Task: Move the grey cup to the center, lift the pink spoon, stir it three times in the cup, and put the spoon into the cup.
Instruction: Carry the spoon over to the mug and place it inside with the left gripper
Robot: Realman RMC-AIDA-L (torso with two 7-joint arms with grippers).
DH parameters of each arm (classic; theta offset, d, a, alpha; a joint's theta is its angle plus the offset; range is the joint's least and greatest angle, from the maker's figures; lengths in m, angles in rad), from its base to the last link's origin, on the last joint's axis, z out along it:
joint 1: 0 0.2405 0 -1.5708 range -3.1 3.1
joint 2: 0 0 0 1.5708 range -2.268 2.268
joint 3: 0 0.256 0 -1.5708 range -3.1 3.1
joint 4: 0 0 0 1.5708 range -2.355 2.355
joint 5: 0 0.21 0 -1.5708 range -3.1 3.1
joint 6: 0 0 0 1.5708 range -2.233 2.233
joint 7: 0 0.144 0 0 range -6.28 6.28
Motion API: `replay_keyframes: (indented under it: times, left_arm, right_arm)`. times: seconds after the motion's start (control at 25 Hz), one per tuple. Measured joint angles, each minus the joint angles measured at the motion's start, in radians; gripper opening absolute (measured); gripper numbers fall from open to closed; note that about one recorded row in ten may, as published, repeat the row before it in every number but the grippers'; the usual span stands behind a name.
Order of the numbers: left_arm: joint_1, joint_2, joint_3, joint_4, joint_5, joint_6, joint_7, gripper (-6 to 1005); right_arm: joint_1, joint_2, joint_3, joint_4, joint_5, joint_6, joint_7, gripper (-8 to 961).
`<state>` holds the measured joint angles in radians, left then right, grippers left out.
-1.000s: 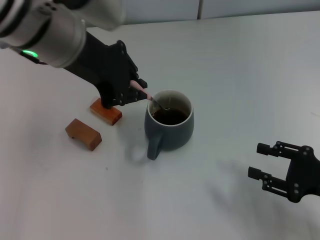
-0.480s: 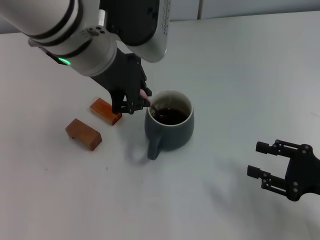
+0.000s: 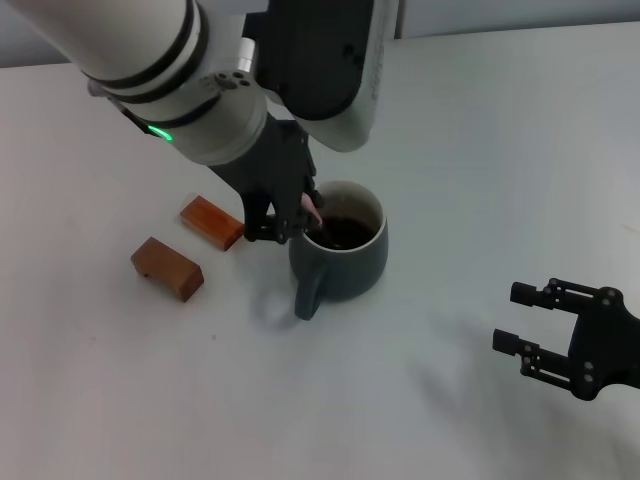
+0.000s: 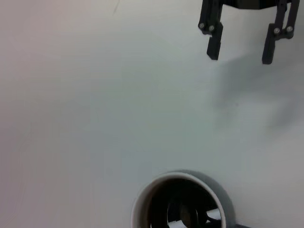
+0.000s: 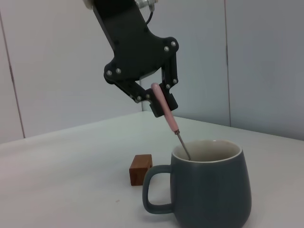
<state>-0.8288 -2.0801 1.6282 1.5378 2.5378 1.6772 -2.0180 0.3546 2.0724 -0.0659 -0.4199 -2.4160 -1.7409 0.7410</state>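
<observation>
The grey cup [image 3: 345,262] stands near the table's middle with its handle toward me and a dark inside. My left gripper [image 3: 293,216] hangs just over the cup's left rim, shut on the pale handle of the pink spoon [image 3: 313,209]. In the right wrist view the pink spoon [image 5: 169,118] slants down from the left gripper [image 5: 156,99], its metal end dipping inside the grey cup [image 5: 211,192]. The left wrist view looks down into the grey cup [image 4: 142,202]. My right gripper [image 3: 511,317] rests open at the lower right, away from the cup.
Two brown wooden blocks [image 3: 211,222] [image 3: 167,268] lie left of the cup; one wooden block [image 5: 140,168] shows behind the mug's handle. The right gripper [image 4: 241,56] appears far off in the left wrist view. Bare white table [image 3: 480,150] surrounds the mug.
My left arm has swung right, closer over the cup's left rim, and the spoon now stands steeper in the cup. The cup and the right arm have stayed put.
</observation>
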Motion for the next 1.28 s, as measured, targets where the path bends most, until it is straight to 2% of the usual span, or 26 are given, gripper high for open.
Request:
replay_keyframes:
  times: [0.4,0.68,0.92,1.08,1.28]
  left_arm:
    - [-0.016,0.000,0.036,-0.031,0.036,-0.073,-0.015,148]
    - [-0.033,0.000,0.023,-0.031,0.081,0.003,-0.043,149]
    - [-0.037,0.000,0.022,-0.008,0.043,0.031,-0.050,151]
    - [-0.033,0.000,0.041,-0.009,0.003,-0.008,-0.050,151]
    - [-0.026,0.000,0.070,-0.020,0.022,-0.080,-0.059,152]
  right_arm:
    - [0.000,0.000,0.000,-0.003,0.000,-0.003,0.000,607]
    - [0.002,0.000,-0.001,-0.003,0.000,-0.003,0.001,607]
    - [0.002,0.000,0.000,-0.002,0.000,-0.003,0.001,607]
    - [-0.001,0.000,0.000,-0.003,0.000,-0.005,0.001,607]
    - [-0.003,0.000,0.000,-0.004,0.000,-0.007,-0.001,606]
